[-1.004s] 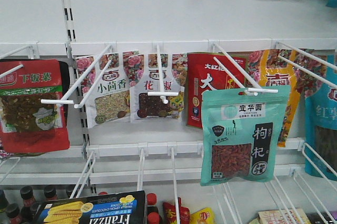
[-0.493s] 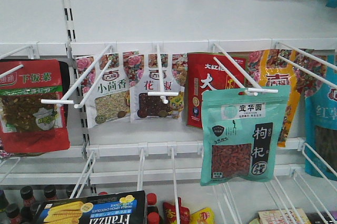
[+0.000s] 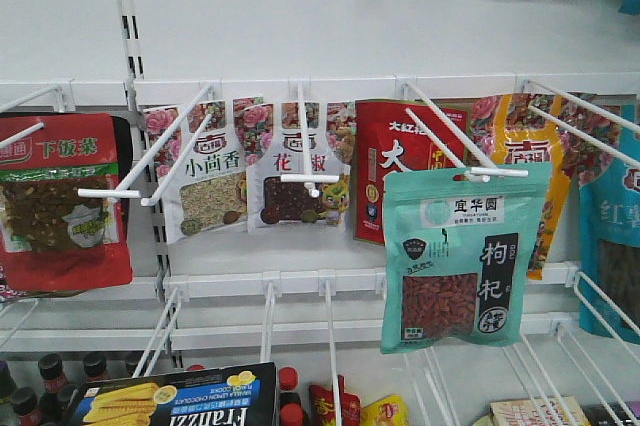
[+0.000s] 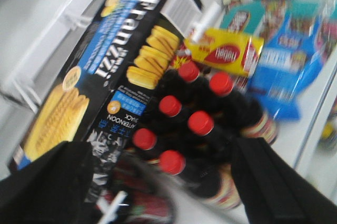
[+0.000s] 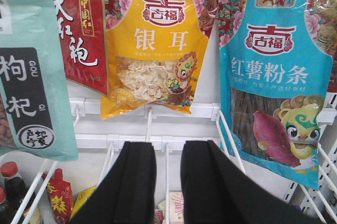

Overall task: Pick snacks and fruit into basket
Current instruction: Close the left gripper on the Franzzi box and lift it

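The black Franzzi box point(image 3: 175, 398) lies on the lowest shelf at the bottom left of the front view. In the blurred left wrist view, the Franzzi box point(image 4: 105, 71) runs up the left side. My left gripper point(image 4: 163, 192) stands wide open, its left finger point(image 4: 47, 187) over the box's near end. The teal pouch point(image 3: 455, 256) with the red berries window hangs on a white hook. The right wrist view shows the teal pouch point(image 5: 31, 77) at the left edge. My right gripper point(image 5: 168, 148) is slightly open and holds nothing. Fruit and basket are out of view.
Dark bottles with red caps point(image 4: 189, 119) stand packed beside the box, between my left fingers. Yellow point(image 5: 155, 50), red point(image 5: 79, 24) and blue point(image 5: 274, 77) pouches hang on pegs in front of my right gripper. White wire hooks point(image 3: 150, 161) jut out from the shelf wall.
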Controlling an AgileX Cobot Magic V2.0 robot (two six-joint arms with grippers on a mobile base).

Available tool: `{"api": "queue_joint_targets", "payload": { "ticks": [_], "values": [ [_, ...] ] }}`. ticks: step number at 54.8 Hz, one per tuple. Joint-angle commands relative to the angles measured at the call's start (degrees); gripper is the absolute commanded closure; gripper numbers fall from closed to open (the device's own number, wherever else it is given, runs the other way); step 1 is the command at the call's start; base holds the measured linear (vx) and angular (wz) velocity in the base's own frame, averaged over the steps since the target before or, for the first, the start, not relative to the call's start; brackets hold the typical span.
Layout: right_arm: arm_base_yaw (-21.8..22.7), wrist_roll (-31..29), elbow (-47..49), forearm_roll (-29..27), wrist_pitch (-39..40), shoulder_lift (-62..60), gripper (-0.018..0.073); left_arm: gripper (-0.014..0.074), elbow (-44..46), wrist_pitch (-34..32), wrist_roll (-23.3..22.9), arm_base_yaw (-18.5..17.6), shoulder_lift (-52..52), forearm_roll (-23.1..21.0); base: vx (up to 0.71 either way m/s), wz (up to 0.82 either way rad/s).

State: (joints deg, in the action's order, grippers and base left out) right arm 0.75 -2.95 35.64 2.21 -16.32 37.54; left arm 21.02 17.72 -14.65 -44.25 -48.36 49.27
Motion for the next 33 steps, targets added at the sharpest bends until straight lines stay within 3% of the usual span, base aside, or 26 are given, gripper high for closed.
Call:
{"api": "queue_joint_targets", "payload": {
  "ticks": [1,4,8,19,27,33],
  "values": [
    [-0.12,-0.47,1.98,0.51,4.72,0.29,0.0332,-0.0011,1.9,-1.54,18.95,-0.26,0.1,-5.47,0.0,0.0],
    [-0.12,-0.47,1.98,0.51,4.72,0.29,0.0332,-0.0006,1.9,-2.26,28.22,-0.26,0.1,-11.65,0.0,0.0],
    [-0.12,-0.47,1.98,0.51,4.72,0.29,0.0332,0.0,1.9,-3.26,36.35,-0.26,0.1,-21.91,0.0,0.0],
    [-0.12,-0.47,1.98,0.51,4.72,0.29,0.0332,0.002,1.9,-6.77,58.95,-0.26,-0.14,-40.93,0.0,0.0],
    [-0.12,-0.47,1.98,0.51,4.72,0.29,0.0332,0.0024,1.9,-11.07,68.09,-0.26,-2.1,-51.77,0.0,0.0],
    [-0.12,-0.47,1.98,0.51,4.72,0.29,0.0332,0.0024,1.9,-12.46,68.74,-0.26,-4.27,-52.56,0.0,0.0]
  ]
}}
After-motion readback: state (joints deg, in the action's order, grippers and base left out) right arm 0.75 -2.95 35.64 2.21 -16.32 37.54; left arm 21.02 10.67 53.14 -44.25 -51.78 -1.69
